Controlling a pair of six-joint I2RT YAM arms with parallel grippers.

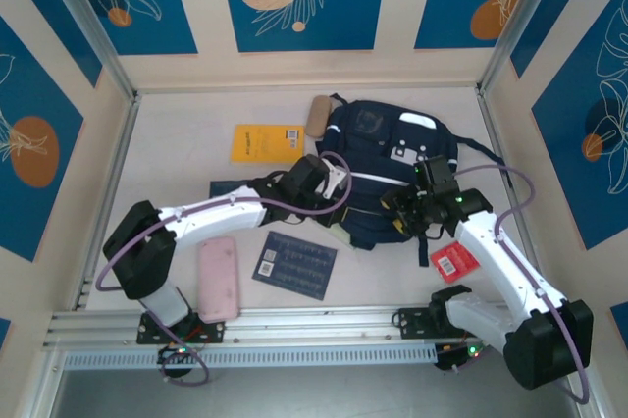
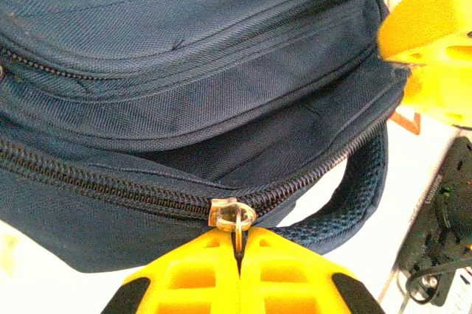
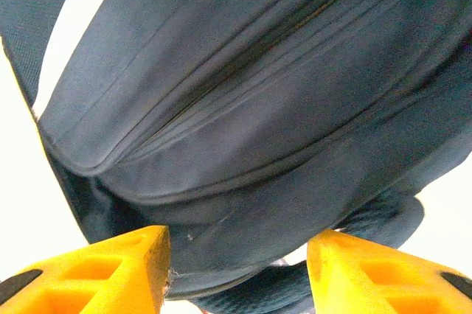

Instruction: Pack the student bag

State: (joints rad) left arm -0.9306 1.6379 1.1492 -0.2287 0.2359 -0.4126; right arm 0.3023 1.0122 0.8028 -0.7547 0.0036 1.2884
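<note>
Seen from above, our left gripper [image 1: 341, 222] and right gripper [image 1: 404, 214] meet the near edge of the student bag [image 1: 383, 138]. The left wrist view shows our fingers [image 2: 295, 277] pinched on the zipper pull [image 2: 231, 214], with the bag just ahead. In the right wrist view our fingers [image 3: 110, 270] stand apart, the bag just beyond.

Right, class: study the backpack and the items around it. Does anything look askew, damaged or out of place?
Nothing looks damaged or spilled. The student bag has its zip part open, with the left gripper shut on the pull. The dark booklet lies askew to the table edge.
</note>
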